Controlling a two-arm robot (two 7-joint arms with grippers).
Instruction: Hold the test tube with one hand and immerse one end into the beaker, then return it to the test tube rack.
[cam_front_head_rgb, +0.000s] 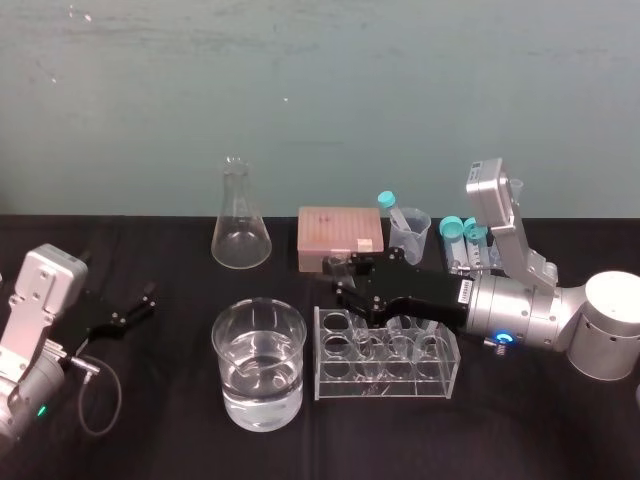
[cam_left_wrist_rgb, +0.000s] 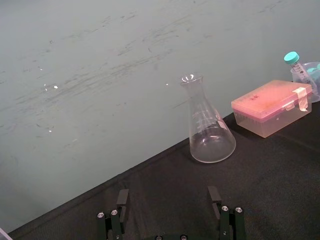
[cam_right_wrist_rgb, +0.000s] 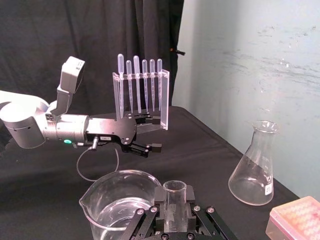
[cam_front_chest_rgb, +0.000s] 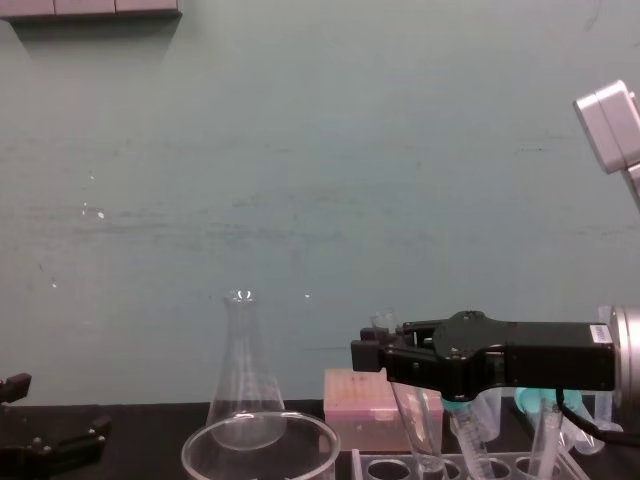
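Jaws of the right gripper (cam_front_head_rgb: 345, 285) held the test tube (cam_right_wrist_rgb: 175, 200) over the test tube rack (cam_front_head_rgb: 385, 385), beside the beaker (cam_front_head_rgb: 258, 365): seemingly pickup, needing a straight lift clear next. Left gripper (cam_front_head_rgb: 135, 308) sat parked at far left, jaws wide.

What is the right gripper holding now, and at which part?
The right gripper holds the test tube near its open upper end, jaws closed just below the rim. The left gripper holds nothing.
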